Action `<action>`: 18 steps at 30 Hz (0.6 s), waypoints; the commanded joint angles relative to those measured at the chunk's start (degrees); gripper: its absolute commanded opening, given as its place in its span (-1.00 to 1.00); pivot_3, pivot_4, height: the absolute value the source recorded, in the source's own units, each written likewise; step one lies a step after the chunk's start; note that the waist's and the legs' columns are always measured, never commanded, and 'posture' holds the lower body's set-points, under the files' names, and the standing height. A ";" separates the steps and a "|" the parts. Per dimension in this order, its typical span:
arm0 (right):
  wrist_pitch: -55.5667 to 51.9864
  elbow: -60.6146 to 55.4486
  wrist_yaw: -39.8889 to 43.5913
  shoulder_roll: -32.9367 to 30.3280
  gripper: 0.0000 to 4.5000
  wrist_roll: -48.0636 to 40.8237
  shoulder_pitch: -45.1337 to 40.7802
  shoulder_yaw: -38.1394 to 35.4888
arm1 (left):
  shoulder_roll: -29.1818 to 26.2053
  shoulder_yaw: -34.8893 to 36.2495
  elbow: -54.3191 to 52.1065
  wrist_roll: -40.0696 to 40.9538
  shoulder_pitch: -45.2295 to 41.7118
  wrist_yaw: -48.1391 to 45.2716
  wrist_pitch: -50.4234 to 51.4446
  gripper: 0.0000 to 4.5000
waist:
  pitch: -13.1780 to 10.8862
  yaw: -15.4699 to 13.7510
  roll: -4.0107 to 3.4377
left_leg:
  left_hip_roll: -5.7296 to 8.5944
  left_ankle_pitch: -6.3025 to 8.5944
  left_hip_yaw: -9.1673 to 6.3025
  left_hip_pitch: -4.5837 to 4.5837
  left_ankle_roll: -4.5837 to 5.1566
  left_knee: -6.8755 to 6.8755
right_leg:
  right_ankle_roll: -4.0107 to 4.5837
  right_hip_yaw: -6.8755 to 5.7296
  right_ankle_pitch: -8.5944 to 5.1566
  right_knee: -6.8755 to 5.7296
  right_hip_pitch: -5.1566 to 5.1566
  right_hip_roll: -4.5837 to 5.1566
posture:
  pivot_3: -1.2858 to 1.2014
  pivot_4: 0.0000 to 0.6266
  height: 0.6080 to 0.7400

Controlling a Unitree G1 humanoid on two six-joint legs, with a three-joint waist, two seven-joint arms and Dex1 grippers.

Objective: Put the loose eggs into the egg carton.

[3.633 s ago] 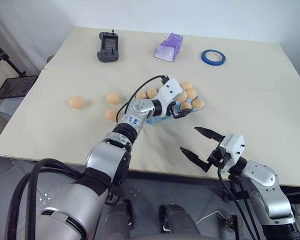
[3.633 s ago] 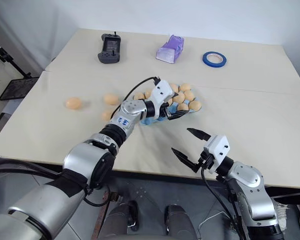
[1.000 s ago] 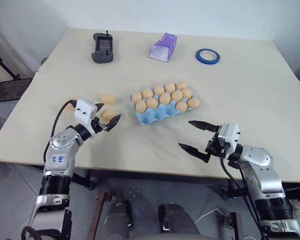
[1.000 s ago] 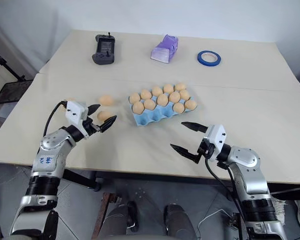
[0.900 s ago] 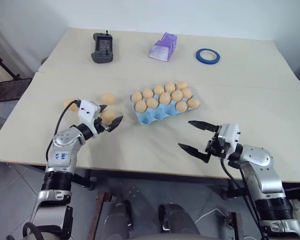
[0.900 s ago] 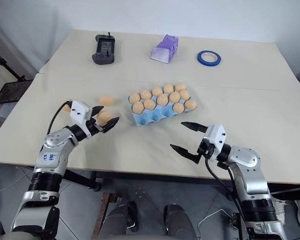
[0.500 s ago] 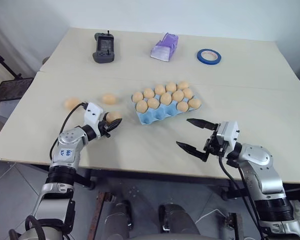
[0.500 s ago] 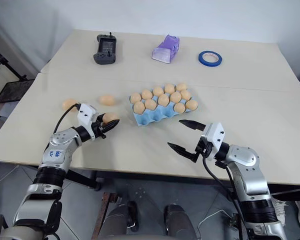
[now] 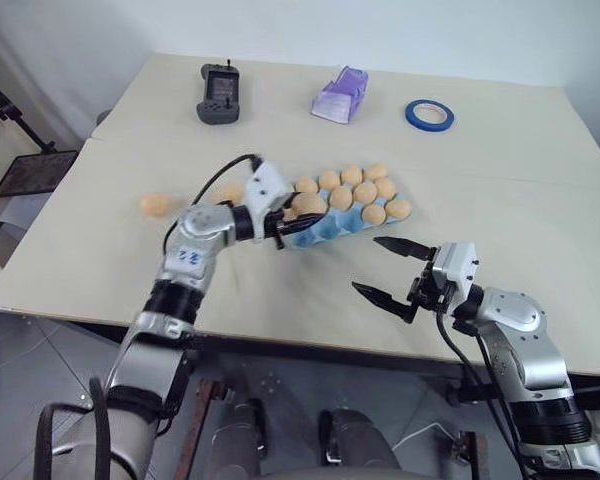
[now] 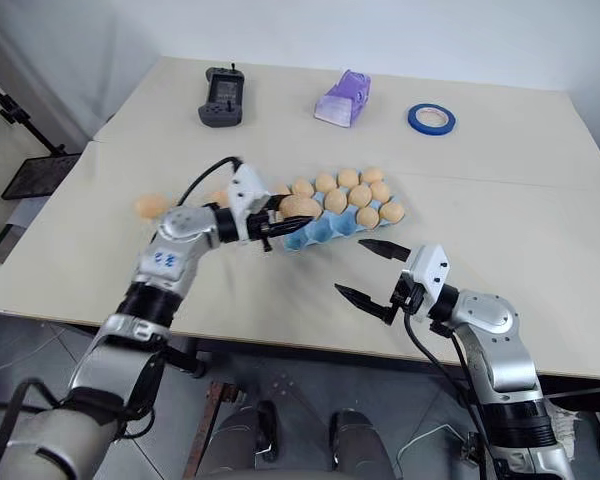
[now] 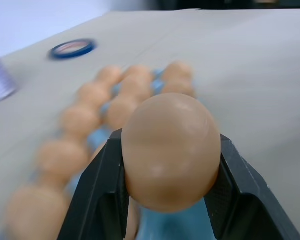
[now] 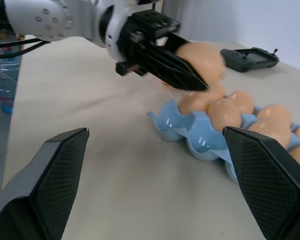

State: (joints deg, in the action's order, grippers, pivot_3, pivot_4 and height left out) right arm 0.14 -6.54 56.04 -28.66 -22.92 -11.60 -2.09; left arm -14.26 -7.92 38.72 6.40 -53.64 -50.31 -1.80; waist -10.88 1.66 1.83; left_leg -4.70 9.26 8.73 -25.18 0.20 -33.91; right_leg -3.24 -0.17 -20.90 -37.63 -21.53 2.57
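Observation:
My left gripper (image 9: 302, 212) is shut on a pale orange egg (image 11: 170, 150) and holds it just above the near-left end of the light blue egg carton (image 9: 330, 230). The black fingers (image 11: 97, 200) clasp the egg on both sides. Several eggs sit in the carton's cups (image 12: 190, 137), and the cups at its near end show bare blue. Two loose eggs lie on the table to the left, one far out (image 9: 155, 205) and one (image 9: 227, 192) partly behind my left arm. My right gripper (image 9: 366, 264) hovers open and empty, in front of the carton's right part.
At the back of the table (image 9: 500, 215) lie a black handheld controller (image 9: 217, 79), a lavender plastic pack (image 9: 340, 93) and a blue tape ring (image 9: 428, 114). A seam runs across the table behind the carton. The front edge lies just under my right gripper.
My left gripper shut on a loose egg at the table's left, lifted it and carried it rightward to the carton's near-left end. The right arm shifted slightly.

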 commanded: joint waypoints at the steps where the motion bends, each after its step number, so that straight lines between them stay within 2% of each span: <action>1: 0.79 -1.39 -0.76 -0.27 1.00 -0.19 -0.04 -0.91 | 2.60 -0.62 8.79 -1.94 -4.80 -0.30 -4.90 -0.28 | -0.01 0.21 0.01 | 0.00 0.00 0.00 -0.01 0.01 0.00 | 0.00 0.01 0.00 0.00 -0.01 -0.01 | 0.03 -0.52 1.00; 8: 0.89 -3.72 -3.04 -0.31 1.00 0.45 2.52 -1.58 | 7.57 0.43 25.82 -4.72 -13.40 2.59 -10.72 -0.28 | -0.04 0.07 0.06 | -0.02 -0.11 -0.11 -0.10 0.19 -0.01 | -0.04 -0.07 -0.05 0.01 -0.07 -0.08 | 0.03 -0.52 1.00; 17: -0.94 -9.90 -7.19 -0.36 1.00 0.31 6.45 -2.01 | 10.94 1.07 33.91 -7.60 -16.45 5.26 -11.89 -0.28 | -0.05 -0.03 0.07 | 0.00 -0.09 -0.18 -0.14 0.18 -0.05 | -0.06 -0.17 -0.06 0.03 -0.05 -0.07 | 0.03 -0.52 1.00; 18: -1.24 -10.44 -7.60 -0.42 1.00 0.22 6.75 -2.08 | 11.03 1.52 34.04 -7.34 -16.48 4.64 -11.91 -0.13 | -0.05 -0.01 0.07 | 0.00 -0.09 -0.19 -0.15 0.18 -0.05 | -0.06 -0.18 -0.06 0.03 -0.05 -0.07 | 0.03 -0.52 1.00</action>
State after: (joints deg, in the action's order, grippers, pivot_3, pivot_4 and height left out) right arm -0.69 -14.07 49.44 -28.66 -21.94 -5.28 -2.75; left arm -3.72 -7.57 73.01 -0.74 -68.47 -45.27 -12.95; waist -10.93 1.65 1.90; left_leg -4.69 9.17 8.54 -25.33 0.38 -33.96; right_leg -3.30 -0.35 -20.97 -37.60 -21.58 2.51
